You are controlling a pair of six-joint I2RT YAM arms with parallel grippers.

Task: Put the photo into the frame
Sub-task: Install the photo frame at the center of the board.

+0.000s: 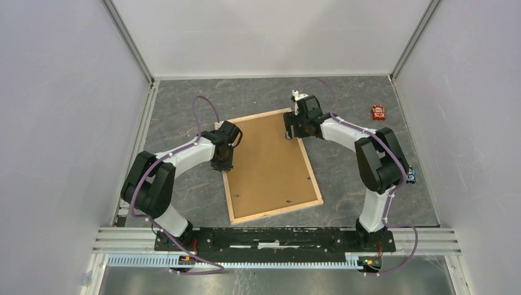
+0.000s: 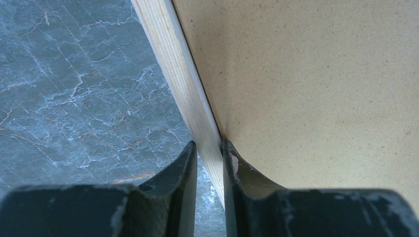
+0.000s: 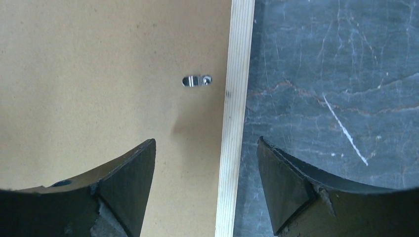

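Two black fingers [image 2: 190,163] of the left tool [image 2: 208,147] fill the bottom of the left wrist view, clenched on one narrow rail of the frame [image 2: 173,59], one finger outside over the surface [image 1: 184,98] and one inside against the backing board [image 1: 267,163]. One pale wooden frame lies back-up at the middle of the grey marbled surface, turned slightly askew to its edges, with one brown board filling it. The left tool grips the frame's left rail about halfway along. The right tool [image 3: 205,143] is released, its jaws spread wide astride the right rail near the far right corner. One small metal clip [image 3: 196,80] sits on the board just beside that rail. One small red object [image 1: 378,112] lies near the surface's far right corner, its markings too small to read.
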